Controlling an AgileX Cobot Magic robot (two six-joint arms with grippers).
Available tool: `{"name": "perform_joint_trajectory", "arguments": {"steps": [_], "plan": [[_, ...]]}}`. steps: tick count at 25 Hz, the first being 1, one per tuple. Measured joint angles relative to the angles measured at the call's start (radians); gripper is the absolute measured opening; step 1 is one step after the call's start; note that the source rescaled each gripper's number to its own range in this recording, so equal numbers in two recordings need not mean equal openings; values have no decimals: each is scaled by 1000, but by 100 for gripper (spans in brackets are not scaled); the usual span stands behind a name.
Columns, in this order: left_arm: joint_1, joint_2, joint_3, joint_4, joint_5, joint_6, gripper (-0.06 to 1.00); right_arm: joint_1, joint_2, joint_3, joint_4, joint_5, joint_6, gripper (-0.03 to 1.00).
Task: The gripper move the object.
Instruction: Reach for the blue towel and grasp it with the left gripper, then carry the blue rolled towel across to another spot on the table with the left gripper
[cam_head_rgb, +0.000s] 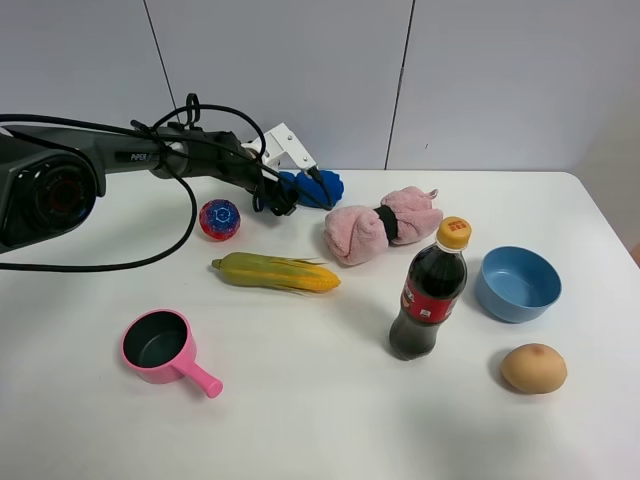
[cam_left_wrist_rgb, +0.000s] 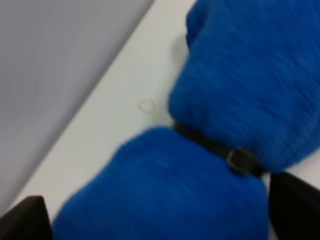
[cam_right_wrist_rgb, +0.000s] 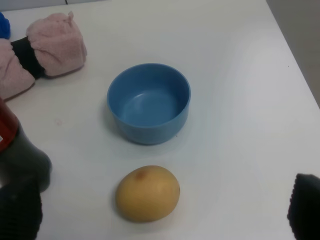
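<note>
White tabletop (cam_head_rgb: 320, 420) runs back to a grey panelled wall, and the pink towel bundle (cam_head_rgb: 362, 232) with its black band lies near the middle of it. Just behind that pink bundle and to its left, close to the wall, sits the blue towel bundle (cam_head_rgb: 328, 186), cinched into two lobes. The left gripper (cam_head_rgb: 278, 184) reaches it from the far left on a black arm. In the wrist view its black fingers (cam_left_wrist_rgb: 295, 207) are spread wide on either side of one blue lobe (cam_left_wrist_rgb: 240, 75). I cannot tell whether they press the cloth.

Left of the pink bundle rests a red and blue ball (cam_head_rgb: 220, 219). In front of it, to the left, lies a corn cob (cam_head_rgb: 275, 272), with a pink pot (cam_head_rgb: 160, 345) further out. Right and in front of the pink bundle stand a cola bottle (cam_head_rgb: 430, 295), a light blue bowl (cam_head_rgb: 517, 283) and a tan rounded fruit (cam_head_rgb: 533, 368).

The right gripper (cam_right_wrist_rgb: 162, 215) hangs short of that fruit, fingers (cam_right_wrist_rgb: 305, 205) wide apart and holding nothing.
</note>
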Motion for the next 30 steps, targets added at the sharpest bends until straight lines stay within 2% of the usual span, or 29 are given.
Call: {"name": "perform_joint_trajectory", "arguments": {"steps": [3, 5, 10, 11, 16, 22, 25, 30], "plan": [[0, 2, -1, -3, -4, 0, 78, 0, 0, 0, 0, 0, 0, 100], [0, 2, -1, -3, -4, 0, 65, 0, 0, 0, 0, 0, 0, 100], [1, 1, -1, -3, 24, 0, 6, 0, 0, 0, 0, 0, 0, 100], [1, -4, -1, -3, 32, 0, 0, 0, 0, 0, 0, 0, 0, 100], [-9, -54, -1, 1, 93, 0, 0, 0, 0, 0, 1, 0, 0, 100], [-54, -233, 0, 3, 174, -5, 0, 0, 0, 0, 1, 0, 0, 100], [-80, -348, 0, 3, 256, -7, 0, 0, 0, 0, 1, 0, 0, 100], [-135, -525, 0, 4, 470, -37, 0, 0, 0, 0, 1, 0, 0, 100]]}}
